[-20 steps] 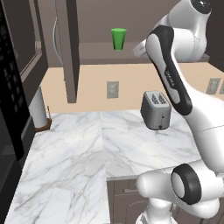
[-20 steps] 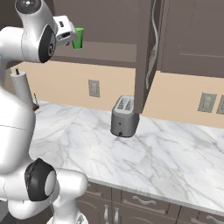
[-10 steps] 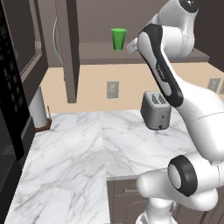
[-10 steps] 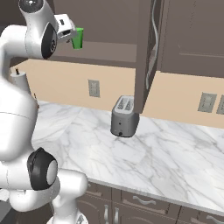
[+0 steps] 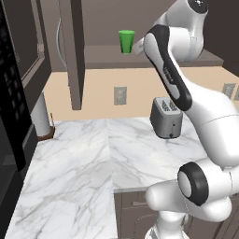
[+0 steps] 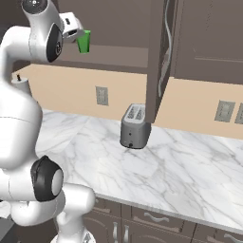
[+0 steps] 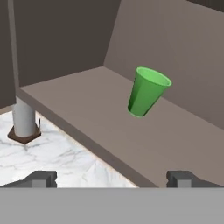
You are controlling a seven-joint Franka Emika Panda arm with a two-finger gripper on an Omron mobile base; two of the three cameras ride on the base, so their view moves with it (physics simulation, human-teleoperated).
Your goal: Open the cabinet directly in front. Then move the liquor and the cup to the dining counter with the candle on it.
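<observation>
**Standing on the cabinet shelf: one green cup, hand open before it**

Item 1. Cup [image 7: 148, 92]: bright green, tapered, no handle. Upright on the bottom shelf of the cabinet, mouth up, near the back wall. It also shows in the left base view [image 5: 126, 41] and the right base view [image 6: 84, 42].

Item 2. Cabinet [image 5: 154, 56]: dark grey-brown wall unit, both doors swung open. The door left of the cup [image 5: 72, 51] stands edge-on with a curved silver handle behind it; the door right of the cup [image 6: 156, 57] is also edge-on, with its handle on the far face. Apart from the cup, the visible part of the shelf is bare.

Item 3. Hand [image 7: 112, 178]: fingers spread wide, nothing between them. It is level with the shelf's front edge, short of the cup and not touching it. The left base view puts its white body just right of the cup [image 5: 138, 45]; the right base view puts it just left of the cup [image 6: 73, 26].

Item 4. Toaster [image 5: 166, 117]: grey, two slots, on the marble table [image 5: 84, 163] below and right of the cup.

Item 5. Paper towel roll [image 5: 39, 119]: white, upright on a dark base, on the table below and well left of the cup.

Item 6. Wall outlet [image 5: 120, 95]: on the tan backsplash, directly below the cup.
</observation>
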